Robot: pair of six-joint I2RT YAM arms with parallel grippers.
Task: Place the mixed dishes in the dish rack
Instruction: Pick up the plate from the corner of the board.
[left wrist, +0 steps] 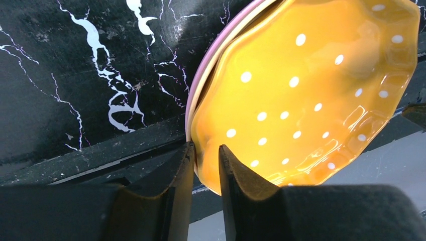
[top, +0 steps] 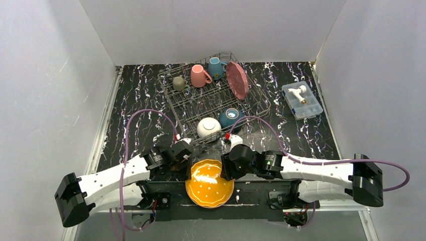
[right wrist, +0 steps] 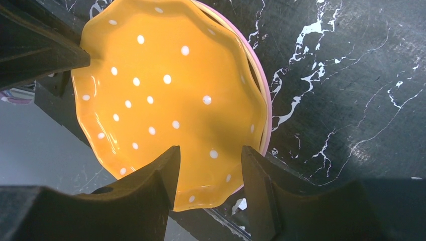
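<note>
An orange scalloped dotted plate [top: 209, 183] lies on top of a pink plate [right wrist: 268, 110] at the table's near edge, between my two grippers. My left gripper [top: 190, 163] is at its left rim; in the left wrist view the gripper [left wrist: 206, 150] has narrow jaws closing on the orange plate [left wrist: 301, 90], with the pink rim [left wrist: 201, 75] just behind. My right gripper [top: 225, 163] is open at the right rim; in its wrist view [right wrist: 210, 150] one finger is over the orange plate [right wrist: 166, 90] and the other is outside it. The dish rack [top: 171, 108] stands beyond.
The rack holds a grey-olive mug [top: 179, 82], a pink mug [top: 200, 76], a blue mug [top: 216, 68], an upright dark red plate [top: 237, 80], a white bowl [top: 208, 127] and a teal bowl [top: 230, 117]. A clear plastic box [top: 301, 99] sits at far right.
</note>
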